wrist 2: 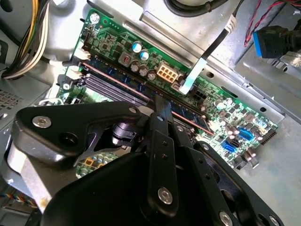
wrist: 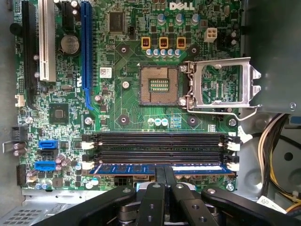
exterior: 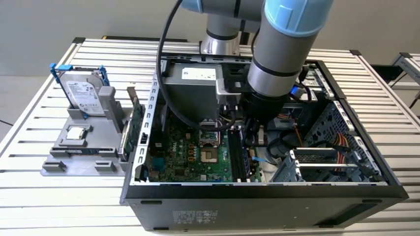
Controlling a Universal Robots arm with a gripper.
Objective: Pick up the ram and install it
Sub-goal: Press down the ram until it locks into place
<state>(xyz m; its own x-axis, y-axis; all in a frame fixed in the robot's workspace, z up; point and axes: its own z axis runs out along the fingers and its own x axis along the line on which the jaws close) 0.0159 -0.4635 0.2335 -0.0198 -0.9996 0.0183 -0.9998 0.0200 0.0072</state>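
- Fingers (wrist: 165,175) were pressed together on the ram (wrist: 160,168), their black tips straddling its middle in both wrist views.
- In the first wrist view the ram lay along the outermost of the memory slots (wrist: 160,147), its blue edge running nearly the whole slot length; whether it was fully seated I could not tell.
- The second wrist view showed the same fingers (wrist 2: 160,106) meeting the ram (wrist 2: 188,115) at the motherboard (wrist 2: 117,42).
- Beside the slots sat the open CPU socket (wrist: 160,84) with its metal latch frame (wrist: 221,87) swung aside; a blue expansion slot (wrist: 86,52) and a white one (wrist: 46,40) stood farther off.
- A yellow cable bundle (wrist: 275,155) hung at the case edge near the slot ends, apart from the fingers.
- A black cable (wrist 2: 207,52) with a pale blue tab at its end reached the board's edge in the second wrist view.
- In the exterior view the arm (exterior: 282,54) reached steeply down into the open case (exterior: 262,196) on the slatted bench (exterior: 39,196).
- On the exterior view's left, a grey holder (exterior: 78,157) carried a hard drive (exterior: 84,93) standing upright and a small silver chip (exterior: 77,132), well apart from the arm.
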